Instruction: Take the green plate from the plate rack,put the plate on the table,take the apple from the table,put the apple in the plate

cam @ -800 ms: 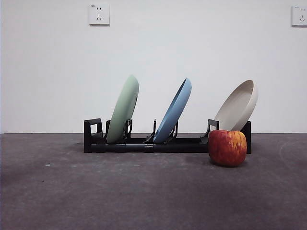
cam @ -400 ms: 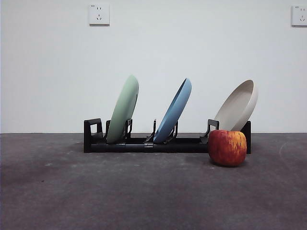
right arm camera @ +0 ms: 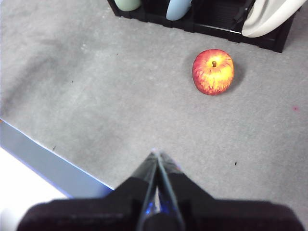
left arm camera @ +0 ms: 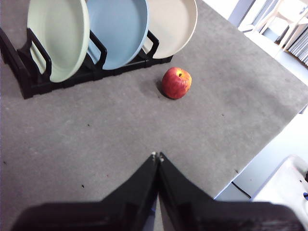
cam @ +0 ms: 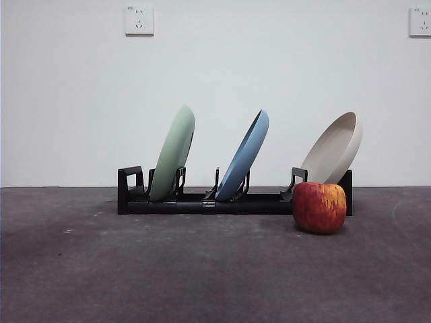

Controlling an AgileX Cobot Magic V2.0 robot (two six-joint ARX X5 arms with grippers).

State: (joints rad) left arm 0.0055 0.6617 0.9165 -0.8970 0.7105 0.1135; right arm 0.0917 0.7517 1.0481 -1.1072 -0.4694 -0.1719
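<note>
Change against the two earlier front pictures: none; every item sits exactly as it did, so no step of the task has begun.

Plate rack [cam: 232, 200]: black, on the table [cam: 168, 269]; taken as landmark.
Green plate [cam: 173, 153]: leaning in the rack's end slot farthest from the apple; blue plate [cam: 244, 155] in the middle slot; beige plate [cam: 333, 149] at the other end.
Apple [cam: 319, 207]: on the table just in front of the rack's beige-plate end; it does not touch the rack.
Left gripper [left arm camera: 157, 156]: jaws pressed together, empty; raised over bare table well in front of the rack, well apart from the green plate.
Right gripper [right arm camera: 157, 155]: jaws likewise together, empty; hovering in front of the rack, well short of the apple.
</note>
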